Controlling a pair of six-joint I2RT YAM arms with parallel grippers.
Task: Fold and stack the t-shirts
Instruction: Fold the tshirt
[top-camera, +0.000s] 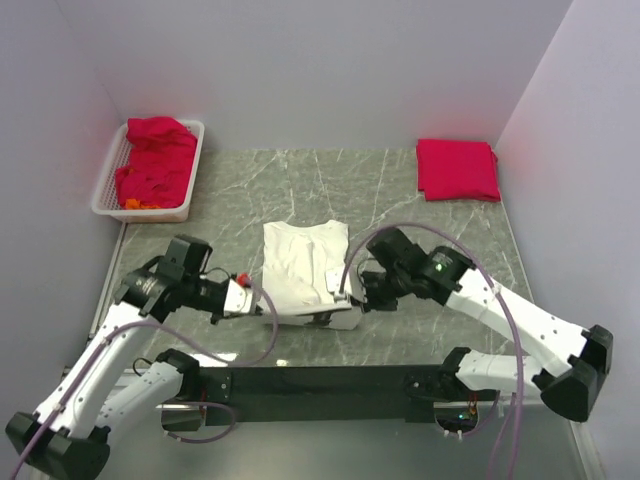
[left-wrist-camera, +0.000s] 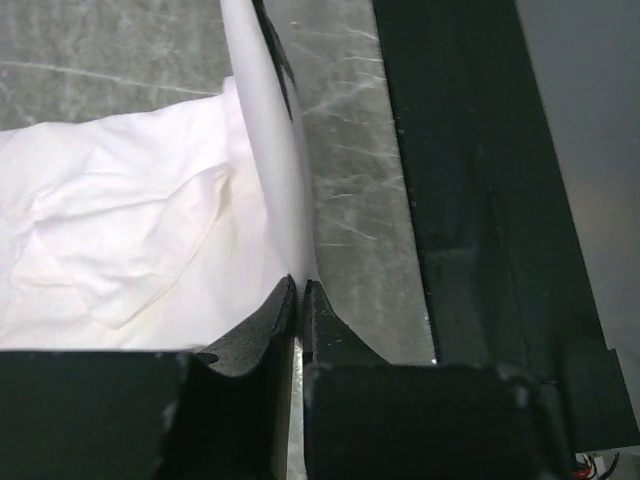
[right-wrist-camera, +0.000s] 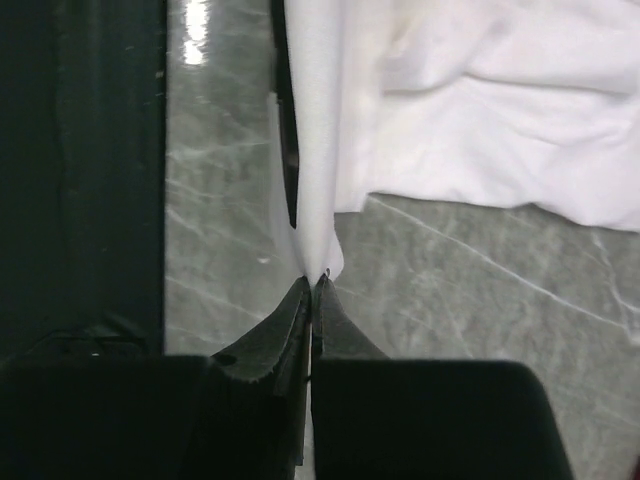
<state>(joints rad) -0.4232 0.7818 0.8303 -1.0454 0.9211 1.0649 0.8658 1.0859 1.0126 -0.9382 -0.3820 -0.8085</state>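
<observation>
A white t-shirt (top-camera: 303, 262) lies on the grey marble table (top-camera: 420, 220) between the two arms, its near hem raised off the surface. My left gripper (top-camera: 268, 310) is shut on the hem's left corner; the left wrist view has the white t-shirt (left-wrist-camera: 150, 240) rising taut from my left gripper (left-wrist-camera: 298, 285). My right gripper (top-camera: 352, 300) is shut on the right corner, and the right wrist view shows the white t-shirt (right-wrist-camera: 480, 110) pinched in my right gripper (right-wrist-camera: 315, 280). A folded red t-shirt (top-camera: 457, 168) rests at the back right.
A white slatted basket (top-camera: 108, 180) at the back left holds crumpled red t-shirts (top-camera: 155, 160). A black rail (top-camera: 320, 380) runs along the table's near edge between the arm bases. Grey walls close in the sides and the back.
</observation>
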